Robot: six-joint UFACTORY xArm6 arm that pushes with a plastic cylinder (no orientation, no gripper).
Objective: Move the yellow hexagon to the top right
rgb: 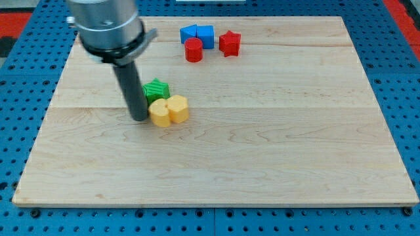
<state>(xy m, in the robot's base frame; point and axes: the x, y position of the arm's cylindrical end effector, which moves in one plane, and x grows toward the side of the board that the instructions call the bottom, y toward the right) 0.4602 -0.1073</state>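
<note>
The yellow hexagon is seen left of the board's centre, not touching the tip, on the tip's right side. A second yellow block, rounded or lobed in shape, is pressed against the hexagon's left side. A green star is set just above the two yellow blocks, close beside the rod, partly hidden by it. The rod is held upright, coming down from a grey cylindrical mount at the view's top left; its tip is planted on the board. No fingers are carried, so nothing is grasped: the second yellow block is only touched from the left. Near the top edge, right of the mount, four blocks are clustered: two blue blocks side by side, shapes not clear, a red cylinder just below them, and a red star just to their right. The top right corner is well apart from the hexagon.
</note>
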